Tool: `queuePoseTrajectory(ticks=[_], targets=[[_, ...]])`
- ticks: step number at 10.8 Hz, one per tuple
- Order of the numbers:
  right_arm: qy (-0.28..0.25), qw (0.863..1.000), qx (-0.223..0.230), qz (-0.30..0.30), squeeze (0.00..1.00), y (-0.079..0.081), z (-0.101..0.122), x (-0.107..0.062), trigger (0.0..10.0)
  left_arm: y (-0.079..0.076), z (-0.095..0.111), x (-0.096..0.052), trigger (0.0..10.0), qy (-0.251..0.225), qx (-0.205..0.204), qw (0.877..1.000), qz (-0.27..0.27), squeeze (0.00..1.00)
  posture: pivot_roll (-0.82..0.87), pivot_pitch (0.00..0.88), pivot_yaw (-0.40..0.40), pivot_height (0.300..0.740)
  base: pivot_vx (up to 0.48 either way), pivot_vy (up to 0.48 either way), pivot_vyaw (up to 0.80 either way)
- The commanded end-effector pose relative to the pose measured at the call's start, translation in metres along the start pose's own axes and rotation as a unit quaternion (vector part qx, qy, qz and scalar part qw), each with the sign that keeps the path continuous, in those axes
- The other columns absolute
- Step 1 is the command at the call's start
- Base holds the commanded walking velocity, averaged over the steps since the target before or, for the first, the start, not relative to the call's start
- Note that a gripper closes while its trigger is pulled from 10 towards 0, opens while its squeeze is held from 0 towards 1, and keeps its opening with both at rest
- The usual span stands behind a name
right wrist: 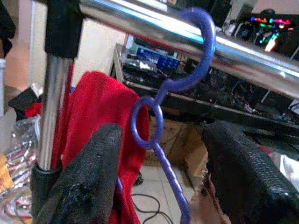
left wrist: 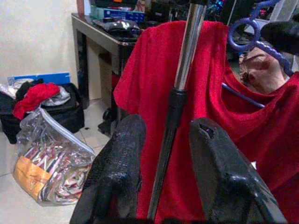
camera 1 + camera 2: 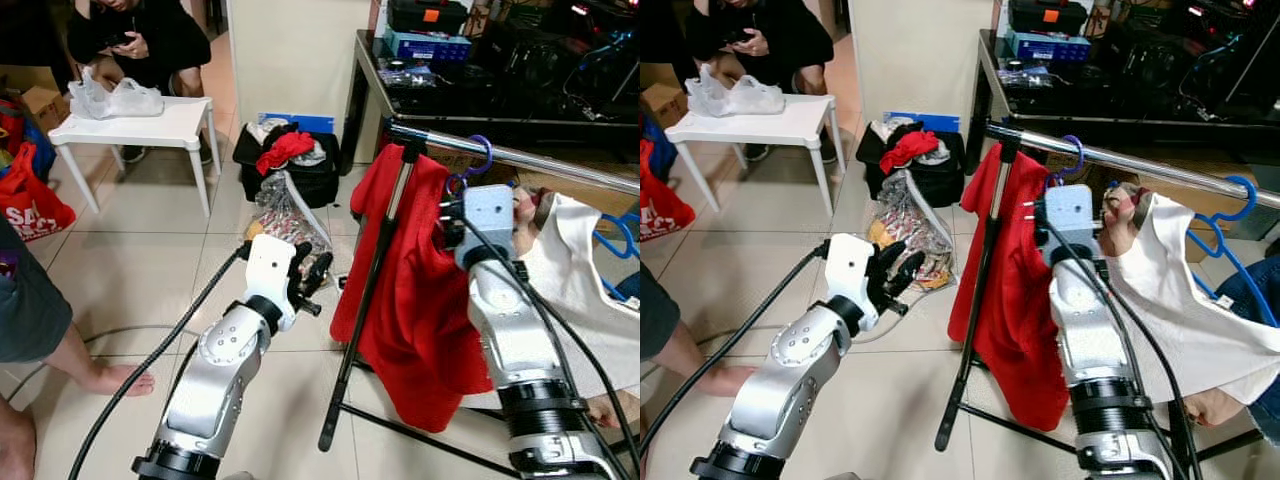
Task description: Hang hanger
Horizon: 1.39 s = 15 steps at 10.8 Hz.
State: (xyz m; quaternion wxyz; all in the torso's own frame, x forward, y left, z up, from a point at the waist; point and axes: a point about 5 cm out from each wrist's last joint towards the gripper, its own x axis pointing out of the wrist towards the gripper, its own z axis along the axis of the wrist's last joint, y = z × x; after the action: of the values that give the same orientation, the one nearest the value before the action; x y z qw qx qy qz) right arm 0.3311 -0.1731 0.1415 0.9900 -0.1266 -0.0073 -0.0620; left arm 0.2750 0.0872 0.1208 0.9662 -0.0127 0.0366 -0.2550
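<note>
Two grippers are up before the garment rack. In the left eye view the purple hanger [image 3: 478,160] with the red shirt [image 3: 415,290] has its hook over the chrome rail [image 3: 540,160], just above the right gripper [image 3: 455,215]; the right arm is clearly the nearer one.

In the right eye view a blue hanger [image 3: 1240,205] hangs close beside it on the same rail.

In the left wrist view the left gripper [image 2: 166,154] is spread, holding nothing, and the rack's upright pole [image 2: 180,88] stands between it and the hanger.

In the right wrist view the fingers [image 1: 88,182] are apart on either side of the hanger neck, not touching. The hanger seems already hung, so I judge a straight pull back is needed.
</note>
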Motion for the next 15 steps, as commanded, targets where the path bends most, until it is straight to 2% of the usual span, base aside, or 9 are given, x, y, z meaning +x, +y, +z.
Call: queuePoseTrajectory(ticks=[1,4,8,9,10,12,13,14,15], targets=[[0.029,1.000,-0.002,0.006,0.00,-0.004,-0.009,0.003,10.0,-0.004,0.001,0.001,10.0,-0.003,0.002,1.000,-0.004,0.00,0.03,0.000,-0.068,0.740,0.000,0.000,0.00],[0.083,0.995,0.044,0.043,0.00,0.011,-0.020,0.007,10.0,-0.004,0.001,0.001,10.0,-0.004,0.003,1.000,-0.005,0.00,0.03,0.000,-0.068,0.740,0.000,0.000,0.00],[0.101,0.991,0.066,0.057,0.00,0.021,-0.017,0.013,9.8,-0.003,0.001,0.001,10.0,-0.003,0.006,1.000,-0.002,0.00,0.04,0.000,-0.067,0.740,0.000,0.000,0.00],[0.110,0.989,0.071,0.065,0.00,0.024,-0.020,0.011,6.2,-0.002,0.001,0.001,10.0,-0.004,0.008,1.000,-0.001,0.00,0.04,0.000,-0.065,0.740,0.000,0.000,0.00],[0.114,0.988,0.074,0.068,0.00,0.025,-0.021,0.011,4.5,-0.002,0.001,0.001,10.0,-0.004,0.008,1.000,-0.001,0.00,0.04,0.000,-0.063,0.740,0.000,0.000,0.00],[0.119,0.987,0.076,0.069,0.00,0.026,-0.022,0.010,3.7,-0.003,0.001,0.000,10.0,-0.003,0.009,1.000,-0.002,0.00,0.03,0.000,-0.061,0.740,0.000,0.000,0.00],[0.121,0.987,0.077,0.069,0.00,0.026,-0.022,0.010,4.2,-0.004,0.001,0.000,10.0,-0.003,0.008,1.000,-0.002,0.00,0.03,0.000,-0.061,0.740,0.000,0.000,0.00],[0.123,0.987,0.078,0.067,0.00,0.026,-0.023,0.009,8.8,-0.004,0.001,0.001,10.0,-0.003,0.008,1.000,-0.002,0.00,0.03,0.000,-0.061,0.740,0.000,0.000,0.00],[0.124,0.987,0.078,0.068,0.00,0.026,-0.023,0.009,10.0,-0.004,0.001,0.001,10.0,-0.002,0.008,1.000,-0.002,0.00,0.03,0.000,-0.063,0.740,0.000,0.000,0.00]])
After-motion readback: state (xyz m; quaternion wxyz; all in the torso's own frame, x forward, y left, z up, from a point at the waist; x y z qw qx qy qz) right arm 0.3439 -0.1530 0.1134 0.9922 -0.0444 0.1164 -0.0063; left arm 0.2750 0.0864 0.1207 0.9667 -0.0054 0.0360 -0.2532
